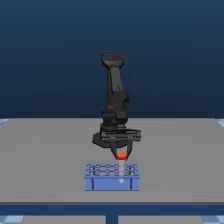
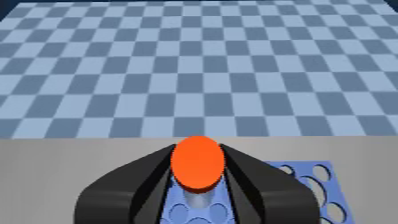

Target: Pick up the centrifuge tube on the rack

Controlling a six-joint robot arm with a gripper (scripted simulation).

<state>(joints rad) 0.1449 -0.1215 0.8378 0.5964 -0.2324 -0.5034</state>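
The blue rack [image 1: 112, 177] stands on the grey table near its front edge, with round holes on top and blue legs. The centrifuge tube's orange-red cap [image 1: 121, 156] shows just above the rack's top, with its pale body running down toward the holes. My black gripper [image 1: 121, 155] hangs straight over the rack with a finger on each side of the cap. In the wrist view the orange cap [image 2: 197, 163] sits tight between the two dark fingers [image 2: 142, 181], the pale tube [image 2: 201, 200] below it, and the rack [image 2: 313, 177] underneath. The gripper is shut on the tube.
The grey table [image 1: 45, 160] stretches to both sides of the rack. Beyond the table's far edge the wrist view shows a blue checkered floor [image 2: 195, 70]. The black arm [image 1: 115, 95] rises behind the rack.
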